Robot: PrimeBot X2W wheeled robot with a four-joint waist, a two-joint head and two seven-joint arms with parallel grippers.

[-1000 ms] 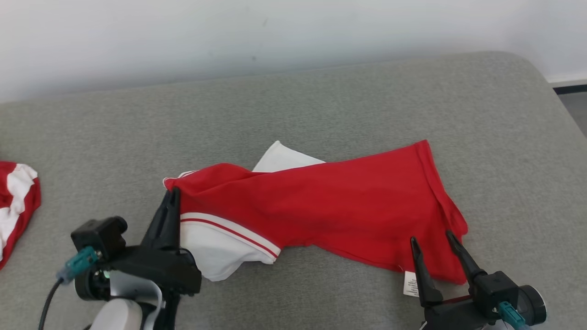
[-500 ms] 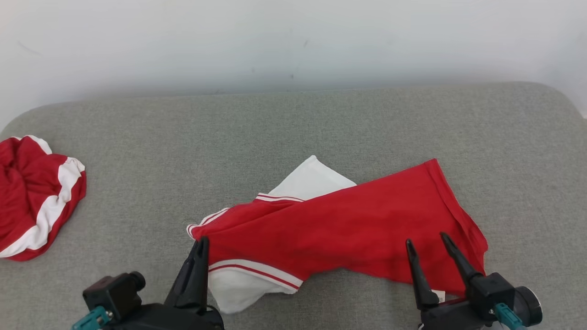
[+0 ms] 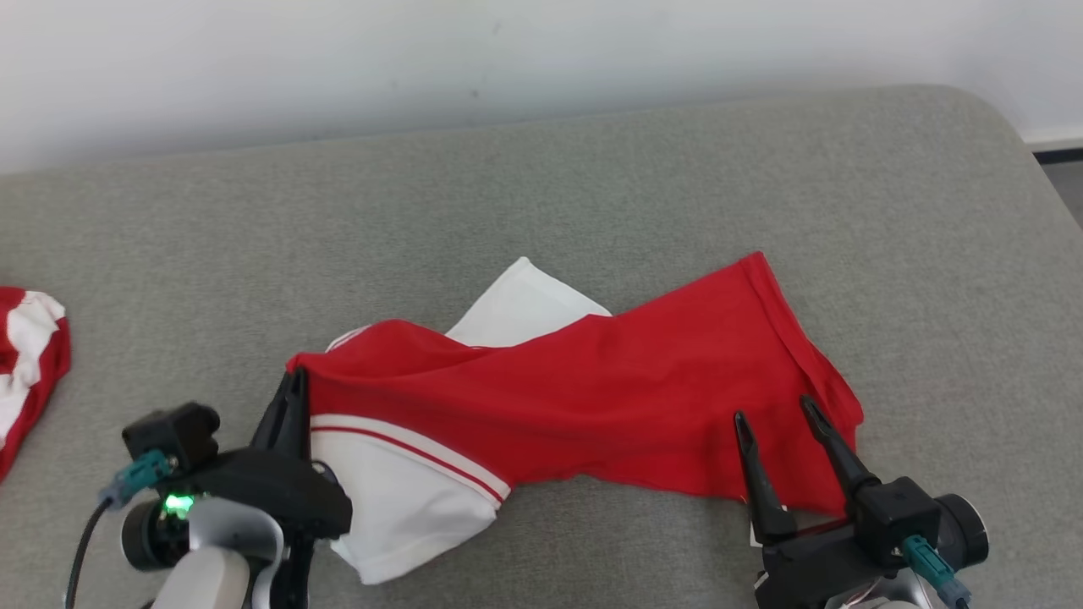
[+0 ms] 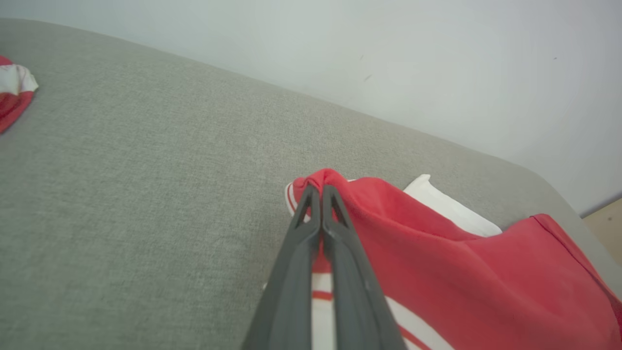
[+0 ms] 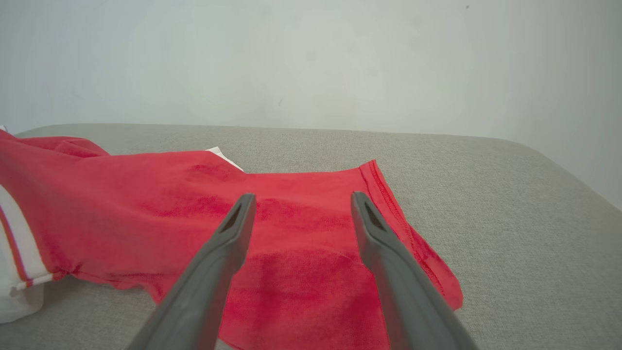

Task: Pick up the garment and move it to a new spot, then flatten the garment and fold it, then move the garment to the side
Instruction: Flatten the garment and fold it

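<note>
Red garment (image 3: 609,397) pinched between left fingers (image 4: 301,253)

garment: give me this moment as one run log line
left hand: shut on garment edge | right hand: open over red hem end | garment: rumpled on grey cushion, not flattened yet

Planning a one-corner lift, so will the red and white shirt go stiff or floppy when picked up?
Probably floppy: the red and white shirt drapes in folds from the corner pinched by the left gripper. Likely light, being thin cloth. The far end would probably trail on the grey cushion.
</note>
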